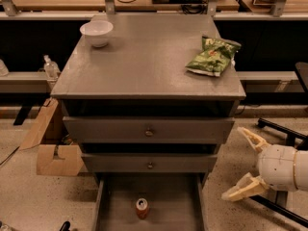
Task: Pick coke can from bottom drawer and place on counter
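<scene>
The coke can stands upright on the floor of the open bottom drawer, near its middle, silver lid up. The counter is the grey slab on top of the drawer unit. My gripper is at the lower right, beside the drawer unit at about the height of the lower drawer front. Its two cream fingers are spread wide and hold nothing. It is to the right of the can and well above it, apart from it.
A white bowl sits at the counter's back left, a green chip bag at its right. Two shut drawer fronts with knobs are above the open drawer. Cardboard pieces lie on the floor at left, chair legs at right.
</scene>
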`<state>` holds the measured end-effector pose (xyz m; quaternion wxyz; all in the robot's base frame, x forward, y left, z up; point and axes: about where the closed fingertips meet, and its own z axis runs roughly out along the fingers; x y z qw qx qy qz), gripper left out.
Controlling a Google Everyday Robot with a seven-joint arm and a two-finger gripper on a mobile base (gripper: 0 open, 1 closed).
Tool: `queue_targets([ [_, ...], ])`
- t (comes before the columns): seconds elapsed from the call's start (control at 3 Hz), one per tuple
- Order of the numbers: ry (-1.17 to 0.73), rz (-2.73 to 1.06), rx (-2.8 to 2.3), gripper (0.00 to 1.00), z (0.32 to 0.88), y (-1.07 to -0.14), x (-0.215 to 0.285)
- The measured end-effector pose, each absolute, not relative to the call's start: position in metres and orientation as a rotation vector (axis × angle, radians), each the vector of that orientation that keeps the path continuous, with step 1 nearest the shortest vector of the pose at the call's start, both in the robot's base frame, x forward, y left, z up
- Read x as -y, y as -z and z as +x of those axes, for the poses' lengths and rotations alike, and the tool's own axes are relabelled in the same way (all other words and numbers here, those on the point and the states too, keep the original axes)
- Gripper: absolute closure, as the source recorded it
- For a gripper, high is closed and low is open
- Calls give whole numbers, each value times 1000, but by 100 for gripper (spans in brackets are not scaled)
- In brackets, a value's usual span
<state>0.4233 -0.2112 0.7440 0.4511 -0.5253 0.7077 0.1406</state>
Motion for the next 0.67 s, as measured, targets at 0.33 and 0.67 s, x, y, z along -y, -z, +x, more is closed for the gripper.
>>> queue_targets([
  [0.33,-307,-1309,-1667,0,435,-734,214],
  [0.67,-304,-1321,-1657,0,435,-732,213],
])
